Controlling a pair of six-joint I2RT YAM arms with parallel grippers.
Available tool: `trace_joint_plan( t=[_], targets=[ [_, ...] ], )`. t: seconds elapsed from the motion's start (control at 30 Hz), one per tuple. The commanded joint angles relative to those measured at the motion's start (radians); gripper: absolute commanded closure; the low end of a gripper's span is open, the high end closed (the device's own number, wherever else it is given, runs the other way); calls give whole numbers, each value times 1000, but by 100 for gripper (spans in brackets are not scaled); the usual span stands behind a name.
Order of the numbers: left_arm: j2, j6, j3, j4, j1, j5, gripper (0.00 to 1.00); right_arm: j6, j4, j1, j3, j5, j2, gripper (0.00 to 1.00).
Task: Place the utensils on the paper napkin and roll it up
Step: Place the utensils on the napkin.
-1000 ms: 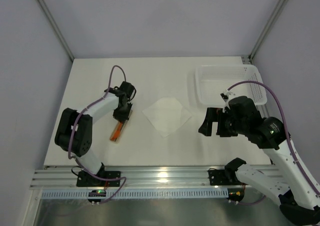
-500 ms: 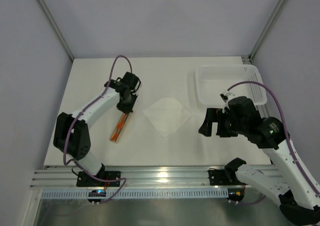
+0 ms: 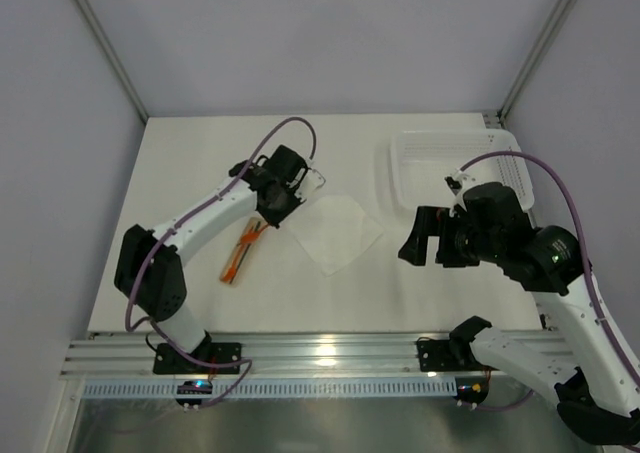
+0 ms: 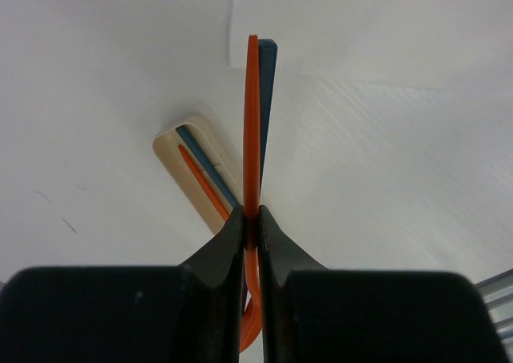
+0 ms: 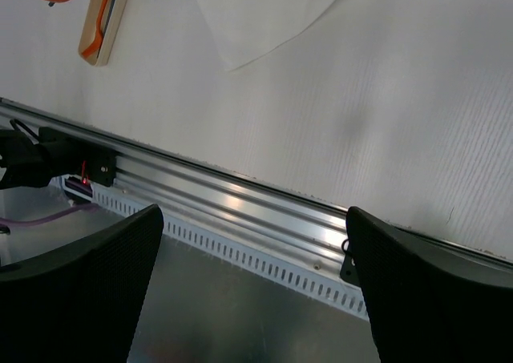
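My left gripper (image 4: 251,219) is shut on two utensils, a thin orange one (image 4: 252,114) and a dark blue one (image 4: 268,90), both standing out ahead of the jaws. In the top view this gripper (image 3: 277,207) hangs just off the left corner of the paper napkin (image 3: 335,231), a white sheet lying flat. The napkin's edge (image 4: 361,26) shows beyond the held tips. More orange and dark sticks lie in a beige holder (image 4: 186,167) on the table (image 3: 237,261). My right gripper (image 3: 428,248) stands wide open and empty, right of the napkin (image 5: 256,10).
A white perforated basket (image 3: 455,168) stands at the back right, behind my right arm. The metal rail (image 5: 264,211) of the table's near edge shows between the jaws in my right wrist view. The beige holder (image 5: 100,26) lies left of the napkin.
My left gripper has moved right and away from the beige holder to the napkin's left corner, carrying utensils. The right arm has barely shifted.
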Motion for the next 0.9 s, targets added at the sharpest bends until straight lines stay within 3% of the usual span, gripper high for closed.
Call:
trace_joint_plan(
  t=[0.0,0.13,0.57,0.87],
  targets=[
    [36,189,21,30,-39,-15,100,-17,-44,7,59,-2,19,1],
    [96,319,53,21,-78,7,100,-7,-56,7,61,-17,29,1],
    [164,459,-24,323,-224,-8,100,52,-97,7,134,4,25,1],
    [291,534,72,290,-237,16,100,89,-128,5,179,36,-1,1]
  ],
)
